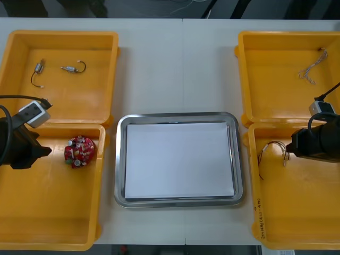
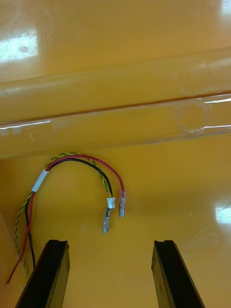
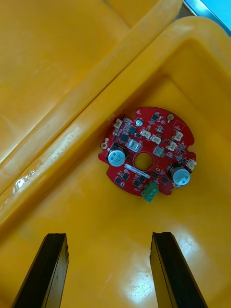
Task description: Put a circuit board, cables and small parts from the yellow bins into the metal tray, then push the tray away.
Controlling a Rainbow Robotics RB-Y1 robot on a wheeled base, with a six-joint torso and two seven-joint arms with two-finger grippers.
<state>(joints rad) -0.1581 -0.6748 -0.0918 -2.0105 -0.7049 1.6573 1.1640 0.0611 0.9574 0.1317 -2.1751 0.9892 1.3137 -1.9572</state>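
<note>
A light table (image 1: 175,69) is carrying four yellow plastic bins, two at each side: the far left bin (image 1: 79,103), the near left bin (image 1: 48,212), the far right bin (image 1: 276,101) and the near right bin (image 1: 303,212). Between them a rectangular metal tray (image 1: 180,115), shiny at the rim and white inside, is sitting flat.

The left gripper (image 3: 108,236) is hovering over the near left bin, its black fingers standing apart, released. The right gripper (image 2: 108,242) is hovering over the near right bin, likewise spread wide and grasping nothing.

A round red circuit board (image 3: 148,153) is lying flat on the floor of the near left bin, ahead of the left fingertips and apart from them, near the bin's tray-side far corner.

A red, black and yellow-green cable (image 2: 82,163) is lying curved on the floor of the near right bin, its metal-tipped ends pointing toward the gap between the right fingers without touching them. A pale twisted cable (image 1: 308,71) is resting in the far right bin.

Two small metal parts (image 1: 39,68) with dark leads are lying side by side, a little apart, in the far left bin.
</note>
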